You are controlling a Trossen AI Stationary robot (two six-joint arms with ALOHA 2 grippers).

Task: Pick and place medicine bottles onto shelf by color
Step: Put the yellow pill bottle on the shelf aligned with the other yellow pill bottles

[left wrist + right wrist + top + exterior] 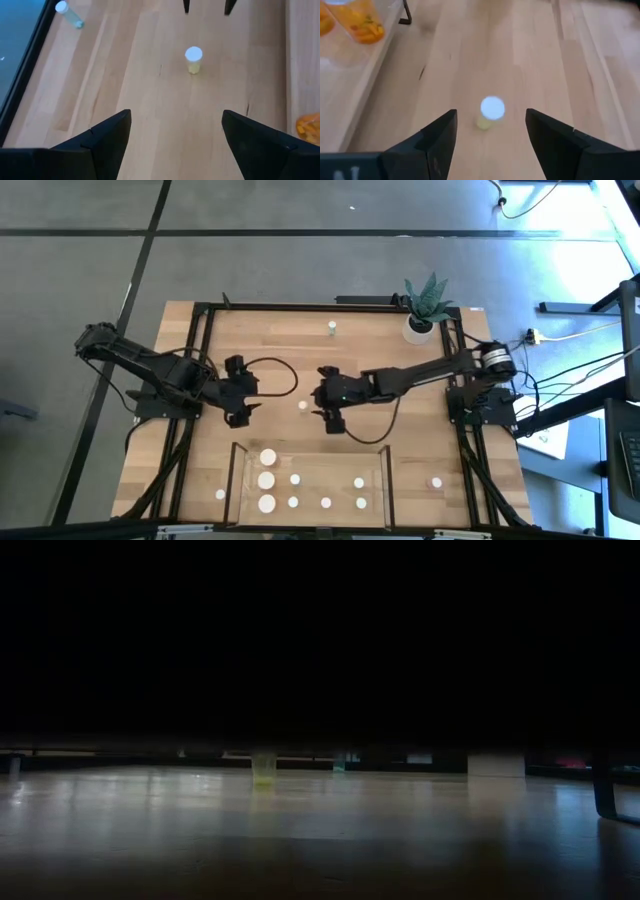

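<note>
Seen from the high view, my left gripper and my right gripper face each other near the middle of the bench, the left with jaws open wide, the right only part open, both holding nothing. Between them, closer to my right gripper, stands a small yellowish bottle, untouched. Another small bottle stands near the far edge, well to the left of the potted plant at the far right corner. The shelf lies at the near edge and carries three wide white-capped bottles toward its left end and smaller ones along its middle and right; one bottle lies off its left end and one off its right.

Low view: the yellowish bottle stands upright on the bench; little else can be told.

Left wrist view: the bottle stands well ahead of my left fingers, roughly on their centre line; the greenish bottle shows by the bench edge.

Right wrist view: the bottle lies just ahead of the gap between my right fingers, not touching either; amber bottles stand on the shelf's end.
</note>
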